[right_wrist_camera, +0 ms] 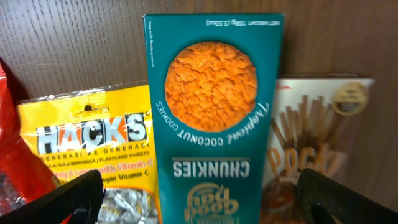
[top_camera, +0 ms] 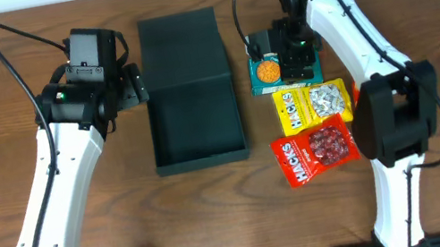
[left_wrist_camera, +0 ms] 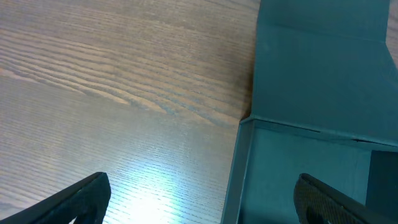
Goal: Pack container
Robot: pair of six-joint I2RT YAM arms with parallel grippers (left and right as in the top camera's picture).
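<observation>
The container (top_camera: 195,119) is a dark green-black box lying open mid-table, its flap lid (top_camera: 181,49) folded flat behind it. My left gripper (top_camera: 137,84) hovers open at the box's left side. In the left wrist view its jaws (left_wrist_camera: 202,200) straddle the left wall of the container (left_wrist_camera: 239,168), with nothing between them. My right gripper (top_camera: 291,54) is open above a teal cookie box (top_camera: 266,73). Seen from the right wrist, its fingers (right_wrist_camera: 202,199) stand wide on either side of that teal box (right_wrist_camera: 214,106), apart from it.
A yellow Hacks packet (top_camera: 312,105) and a red Hacks packet (top_camera: 316,150) lie right of the container. In the right wrist view the yellow packet (right_wrist_camera: 93,143) lies left of the teal box and a Pocky box (right_wrist_camera: 317,143) right of it.
</observation>
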